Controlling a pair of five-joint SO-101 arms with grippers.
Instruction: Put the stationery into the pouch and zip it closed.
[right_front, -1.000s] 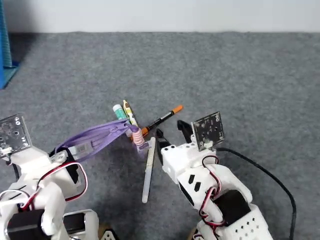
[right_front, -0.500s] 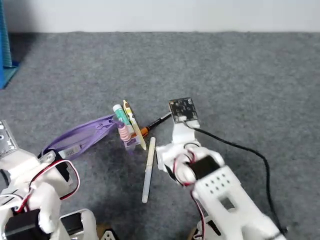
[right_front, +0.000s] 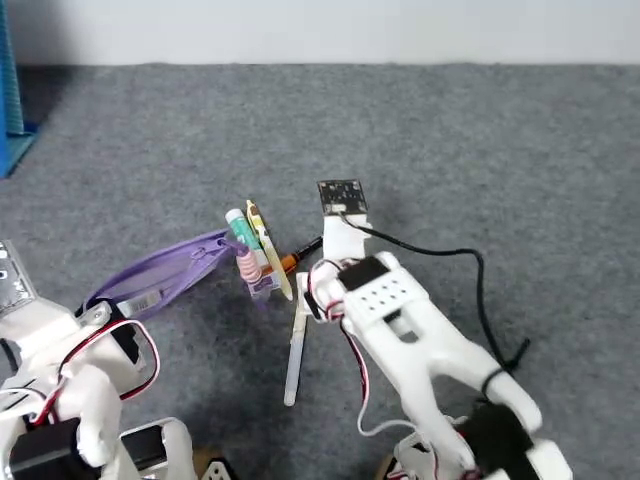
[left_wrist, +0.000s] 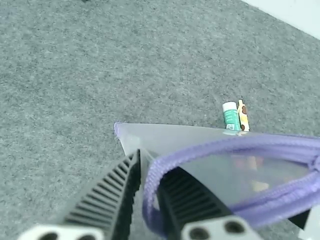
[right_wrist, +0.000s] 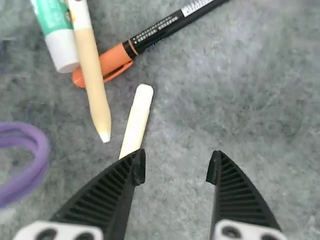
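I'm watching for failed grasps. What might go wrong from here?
1. The white pen lies by one finger of the open right claw, not centred between them; closing may push it away or against the cream pen next to it.
2. The left claw grips the pouch by its purple zip edge; its mouth looks narrow, so a long pen may catch.

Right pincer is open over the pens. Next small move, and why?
Probably shift the right pincer sideways over the white pen, then lower to straddle it. Its jaws stand open above bare carpet, with the pen lying just beside one finger. The left pincer grips the pouch, ready to receive it.
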